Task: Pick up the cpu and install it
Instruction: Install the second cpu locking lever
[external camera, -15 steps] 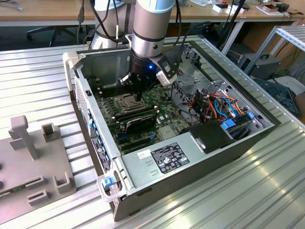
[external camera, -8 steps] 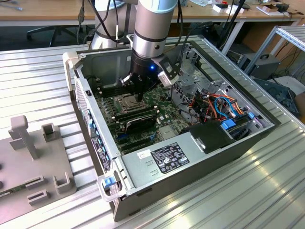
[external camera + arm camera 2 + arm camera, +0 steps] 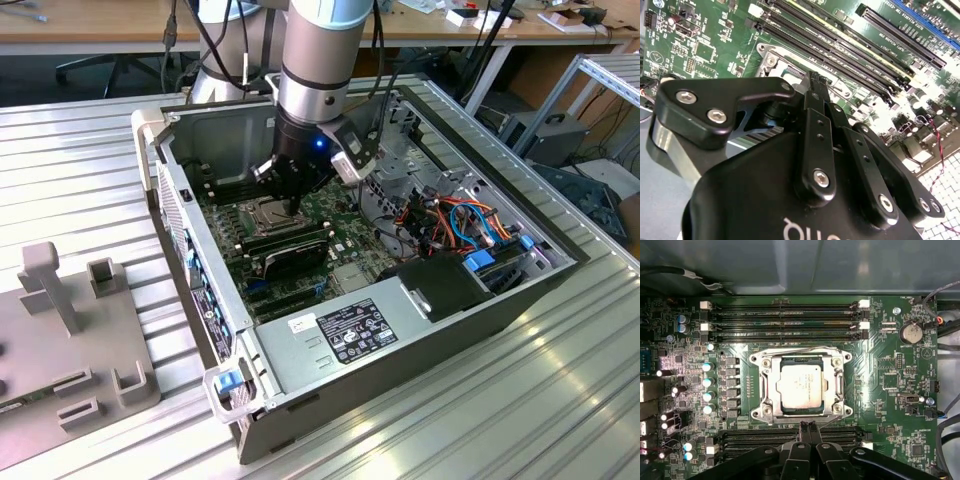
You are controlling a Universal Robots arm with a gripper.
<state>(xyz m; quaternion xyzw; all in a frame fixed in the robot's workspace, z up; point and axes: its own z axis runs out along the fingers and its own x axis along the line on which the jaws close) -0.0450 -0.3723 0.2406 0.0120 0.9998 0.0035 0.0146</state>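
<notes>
The cpu (image 3: 800, 387), a small square chip with a dull silver top, lies flat inside the metal socket frame (image 3: 760, 390) on the green motherboard (image 3: 885, 365). My gripper (image 3: 808, 426) hovers just beside the socket's edge, its two black fingers pressed together with nothing between them. In the second wrist view the same shut fingertips (image 3: 815, 80) point down at the socket's rim. In the exterior view the gripper (image 3: 290, 205) reaches down into the open computer case (image 3: 190, 230), over the socket (image 3: 268, 212).
Long black memory slots (image 3: 785, 315) run along both sides of the socket. A row of capacitors (image 3: 707, 382) stands by it. In the case sit a power supply (image 3: 340, 335), coloured cables (image 3: 455, 225) and a drive bay. A grey fixture (image 3: 70, 330) lies at the exterior view's left.
</notes>
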